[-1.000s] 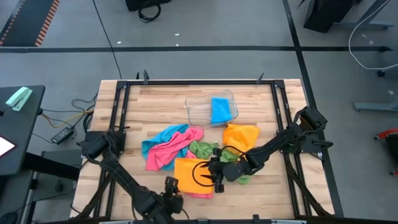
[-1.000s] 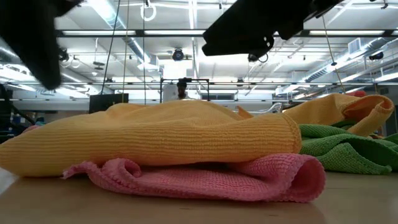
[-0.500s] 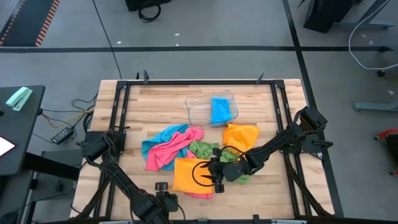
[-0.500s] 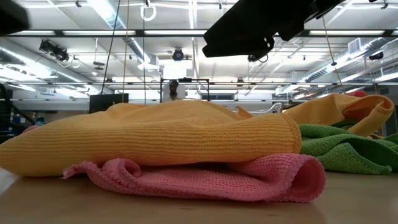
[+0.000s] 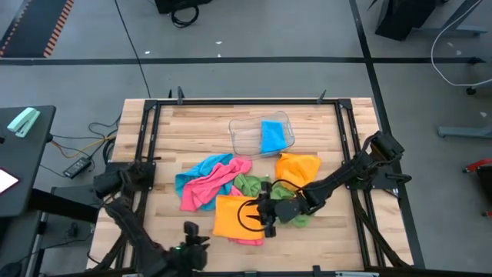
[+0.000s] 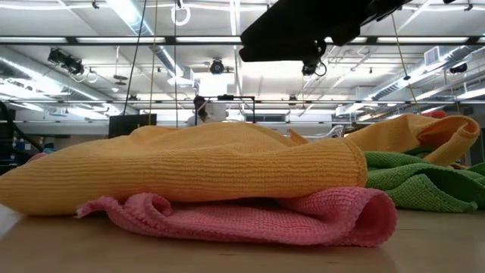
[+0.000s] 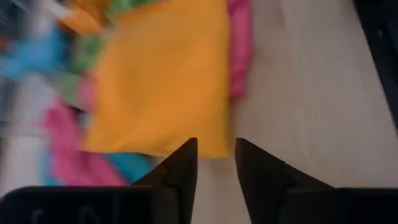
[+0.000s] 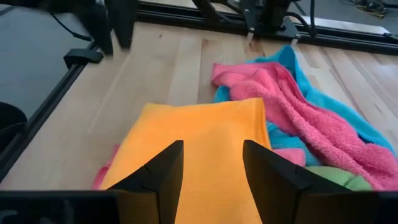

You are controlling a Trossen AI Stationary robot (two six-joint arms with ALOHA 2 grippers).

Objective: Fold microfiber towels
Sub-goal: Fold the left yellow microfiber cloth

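Microfiber towels: folded orange towel (image 5: 233,215) flat at the table's near middle, lying on a pink towel (image 6: 250,214) that shows at its near edge. Left gripper (image 5: 190,235) hangs by the near table edge, just clear of the orange towel's corner, fingers (image 7: 180,171) apart with a narrow gap, holding nothing. Right gripper (image 5: 263,219) hovers over the orange towel's right edge, fingers (image 8: 160,171) spread, empty. Behind: green towel (image 5: 250,185), second pink towel (image 5: 213,187) over a blue one (image 5: 194,174), another orange towel (image 5: 297,170). Farthest: a blue towel (image 5: 272,136) in the clear tray (image 5: 244,138).
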